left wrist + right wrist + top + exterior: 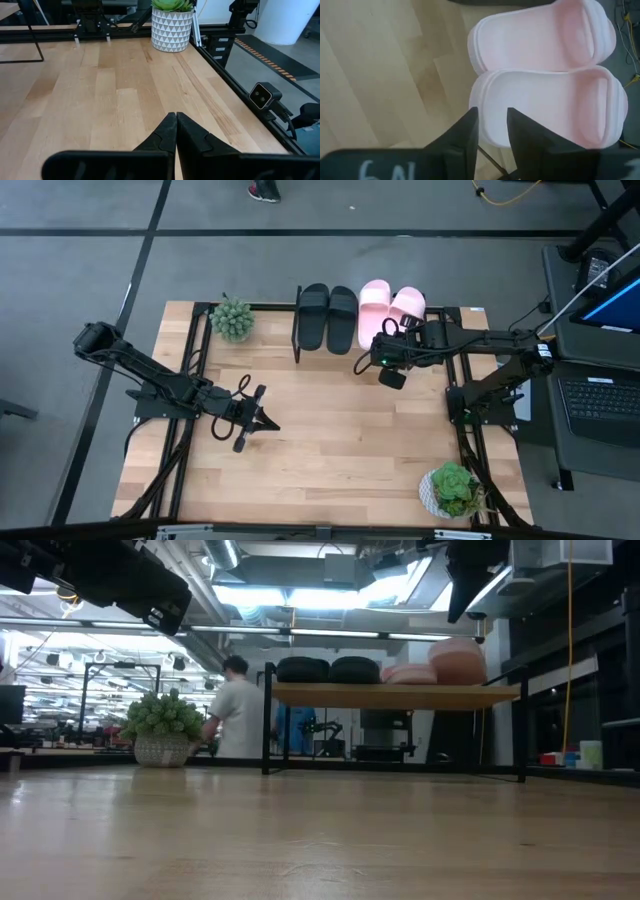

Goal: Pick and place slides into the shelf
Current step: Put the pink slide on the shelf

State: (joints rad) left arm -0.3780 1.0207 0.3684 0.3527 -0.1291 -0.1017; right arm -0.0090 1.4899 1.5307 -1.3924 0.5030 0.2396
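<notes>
1. All four slides sit side by side on the shelf (pixel 470 314) at the far edge of the surface (pixel 330 440): two black slides (pixel 327 317), then the left pink slide (pixel 372 308) and the right pink slide (pixel 404 307).
2. From above, the black slides' long axes run straight from near to far; the right pink slide is angled slightly, its far end leaning right. The toe ends point to the far edge.
3. The low view alone shows the shelf's height: a light plank on thin black legs, with the slides seen end-on as rounded humps and the rightmost pink one standing highest.
4. The right wrist view alone shows the pink pair close up, touching along their sides, footbeds up.
5. The right gripper (pixel 492 132) hovers over the near end of the right pink slide, fingers slightly parted, holding nothing.
6. The left gripper (pixel 176 131) waits over the surface's left middle, fingers pressed together and empty.
7. A potted plant (pixel 232 319) stands left of the shelf; another plant (pixel 452 488) sits at the near right corner. A person (pixel 238 710) shows in the room behind.
</notes>
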